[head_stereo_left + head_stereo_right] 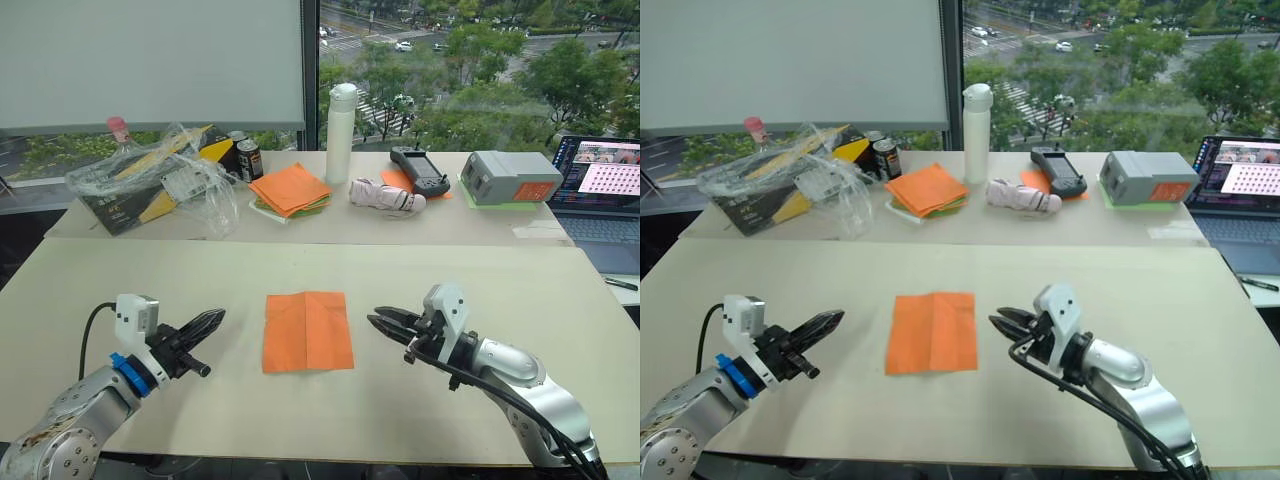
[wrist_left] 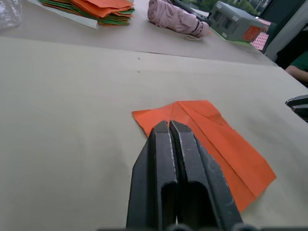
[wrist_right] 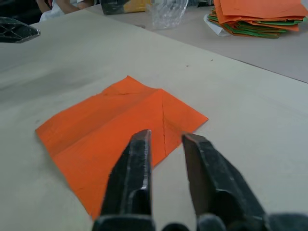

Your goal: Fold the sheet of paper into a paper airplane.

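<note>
Sheet of paper flat, creased, ungripped; left gripper closed, right gripper slightly parted; next, pinch an edge.

Silver arms, black jaws, left blue collar.
</note>
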Controlling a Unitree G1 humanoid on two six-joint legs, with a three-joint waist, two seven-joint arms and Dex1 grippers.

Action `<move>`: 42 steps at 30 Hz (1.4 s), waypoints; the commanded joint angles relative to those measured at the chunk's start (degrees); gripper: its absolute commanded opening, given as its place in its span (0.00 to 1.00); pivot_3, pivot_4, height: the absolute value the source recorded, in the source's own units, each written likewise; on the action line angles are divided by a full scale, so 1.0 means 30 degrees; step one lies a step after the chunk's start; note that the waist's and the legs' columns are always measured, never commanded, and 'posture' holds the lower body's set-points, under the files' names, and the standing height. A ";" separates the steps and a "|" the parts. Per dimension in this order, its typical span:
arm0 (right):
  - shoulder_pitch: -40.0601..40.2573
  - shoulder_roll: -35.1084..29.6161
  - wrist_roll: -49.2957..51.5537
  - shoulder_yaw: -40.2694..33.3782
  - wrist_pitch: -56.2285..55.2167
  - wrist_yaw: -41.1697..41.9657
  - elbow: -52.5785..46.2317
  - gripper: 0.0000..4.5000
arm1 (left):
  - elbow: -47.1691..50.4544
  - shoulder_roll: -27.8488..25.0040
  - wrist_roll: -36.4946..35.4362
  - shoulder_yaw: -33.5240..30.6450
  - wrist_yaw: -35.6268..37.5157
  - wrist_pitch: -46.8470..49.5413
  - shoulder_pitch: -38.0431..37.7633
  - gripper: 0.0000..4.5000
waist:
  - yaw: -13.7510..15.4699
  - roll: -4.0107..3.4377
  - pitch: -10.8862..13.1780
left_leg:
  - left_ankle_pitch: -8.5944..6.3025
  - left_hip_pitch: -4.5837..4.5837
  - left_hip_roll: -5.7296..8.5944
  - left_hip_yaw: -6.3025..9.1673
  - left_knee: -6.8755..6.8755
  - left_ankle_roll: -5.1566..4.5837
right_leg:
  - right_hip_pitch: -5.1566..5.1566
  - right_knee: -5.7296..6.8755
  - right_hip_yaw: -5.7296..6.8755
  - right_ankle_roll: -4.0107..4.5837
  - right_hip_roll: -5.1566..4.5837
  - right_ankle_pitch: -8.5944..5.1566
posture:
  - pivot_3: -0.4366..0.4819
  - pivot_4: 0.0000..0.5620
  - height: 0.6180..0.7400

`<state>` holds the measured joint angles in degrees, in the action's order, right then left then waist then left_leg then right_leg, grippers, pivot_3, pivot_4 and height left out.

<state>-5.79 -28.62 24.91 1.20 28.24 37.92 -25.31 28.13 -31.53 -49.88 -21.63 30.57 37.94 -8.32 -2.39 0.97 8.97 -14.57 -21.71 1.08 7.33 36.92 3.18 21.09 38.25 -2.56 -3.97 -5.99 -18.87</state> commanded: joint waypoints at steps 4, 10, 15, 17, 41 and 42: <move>-0.0833 0.0484 -0.0085 0.0083 0.0173 -0.0752 0.0062 0.01 | -0.0400 0.0115 0.0603 0.1562 -0.0067 0.0046 0.1273 0.00 | -0.0003 0.0000 0.0000 | 0.0000 0.0002 0.0000 0.0000 0.0000 0.0000 | 0.0000 0.0006 -0.0001 0.0000 0.0000 0.0000 | 0.48 0.27 1.00; -0.1398 0.0992 -0.0483 0.0696 0.0303 -0.1227 0.0457 0.01 | -0.1661 0.0352 0.2139 0.3802 0.0099 -0.0227 0.2640 0.00 | -0.0020 0.0000 0.0000 | 0.0001 0.0004 0.0003 0.0001 0.0002 0.0001 | 0.0005 0.0025 0.0001 0.0000 0.0001 0.0000 | 0.48 0.27 1.00; -0.1415 0.1172 -0.0643 0.0974 0.0235 -0.1384 0.0646 0.01 | -0.3322 0.0342 0.4090 0.5331 0.0447 -0.0797 0.3733 0.00 | -0.0025 0.0000 0.0000 | 0.0001 0.0006 0.0003 0.0001 0.0002 0.0001 | 0.0012 0.0035 0.0000 0.0000 0.0001 0.0000 | 0.48 0.27 1.00; -0.1353 0.1175 -0.0690 0.1079 0.0296 -0.1398 0.0728 0.01 | -0.4060 0.0479 0.4579 0.5733 0.0754 -0.0999 0.4165 0.00 | -0.0027 0.0000 0.0000 | 0.0001 0.0004 0.0003 0.0001 0.0005 0.0002 | 0.0014 0.0042 0.0001 0.0000 0.0002 0.0000 | 0.48 0.27 1.00; -0.2448 0.0121 -0.3532 0.3614 0.3714 -0.1698 0.2135 0.01 | -0.5725 0.0968 0.7359 0.7280 0.2065 -0.1521 0.4309 0.00 | -0.0018 -0.0002 -0.0002 | 0.0002 0.0016 0.0006 0.0003 0.0020 0.0002 | 0.0017 0.0070 -0.0001 0.0000 0.0000 0.0000 | 0.48 0.27 1.00; -0.2573 0.0102 -0.3577 0.3721 0.3774 -0.1620 0.2183 0.01 | -0.5732 0.0996 0.7376 0.7275 0.2056 -0.1540 0.4305 0.00 | -0.0019 -0.0002 -0.0003 | 0.0002 0.0018 0.0005 0.0003 0.0020 0.0002 | 0.0016 0.0071 -0.0001 -0.0001 0.0000 0.0000 | 0.48 0.27 1.00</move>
<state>-12.91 -28.05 14.50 12.13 38.86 32.57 -18.52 11.49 -28.76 -28.75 -0.18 36.73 33.26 4.84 -2.45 0.96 8.96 -14.56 -21.65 1.09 7.34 36.98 3.19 21.13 38.47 -2.56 -3.98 -5.99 -18.87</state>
